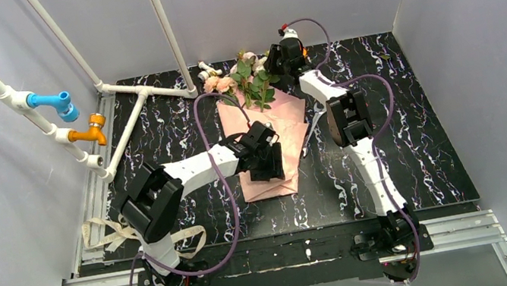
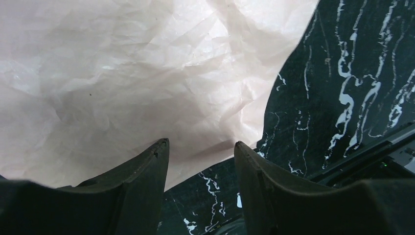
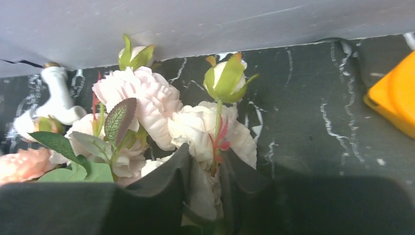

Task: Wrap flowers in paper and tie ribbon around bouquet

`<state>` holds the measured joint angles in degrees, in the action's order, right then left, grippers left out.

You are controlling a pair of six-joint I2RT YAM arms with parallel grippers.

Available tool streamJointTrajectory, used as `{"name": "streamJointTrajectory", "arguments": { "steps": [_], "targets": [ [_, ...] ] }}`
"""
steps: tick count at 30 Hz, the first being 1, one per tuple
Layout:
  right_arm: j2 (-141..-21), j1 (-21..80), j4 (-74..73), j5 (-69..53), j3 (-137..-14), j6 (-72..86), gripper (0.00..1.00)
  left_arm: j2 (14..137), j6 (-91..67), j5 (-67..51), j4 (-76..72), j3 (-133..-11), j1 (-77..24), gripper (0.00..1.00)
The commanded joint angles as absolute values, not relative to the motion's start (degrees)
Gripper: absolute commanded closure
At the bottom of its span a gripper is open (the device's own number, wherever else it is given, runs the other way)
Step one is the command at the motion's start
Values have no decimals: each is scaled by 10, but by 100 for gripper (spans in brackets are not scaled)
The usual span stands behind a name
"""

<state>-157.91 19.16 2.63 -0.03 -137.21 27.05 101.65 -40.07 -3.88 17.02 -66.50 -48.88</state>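
Table: one black marble-look top with white veins; bare room to the right of the sheet.
Paper: one large crinkled salmon-pink sheet, flat at the middle.
Flowers: one small bunch of pink and cream roses, lying on the sheet's far end.
Ribbon: one limp beige strip, at the table's near left edge.
Taps: two, blue and orange.
My left gripper: fingers apart, over the paper's near edge.
My right gripper: closed on a cream bloom.
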Motion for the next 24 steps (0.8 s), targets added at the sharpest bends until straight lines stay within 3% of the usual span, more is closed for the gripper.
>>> {"name": "streamJointTrajectory", "arguments": {
  "steps": [1,13,19,22,24],
  "targets": [
    [-1555,196,68,-71,-1324,259,72,1046,-396,-20,198,-682,-491,51],
    [-1443,196,71,-145,-1175,224,93,1065,-380,-15,192,-689,-490,52],
    [-1385,196,39,-147,-1103,204,94,1065,-379,-11,189,-685,-490,52],
    [-1377,196,3,-153,-1102,193,83,1065,-378,-11,188,-685,-490,52],
    [-1374,196,-17,-152,-1107,185,55,1065,-376,-11,186,-683,-490,52]
  ]
}}
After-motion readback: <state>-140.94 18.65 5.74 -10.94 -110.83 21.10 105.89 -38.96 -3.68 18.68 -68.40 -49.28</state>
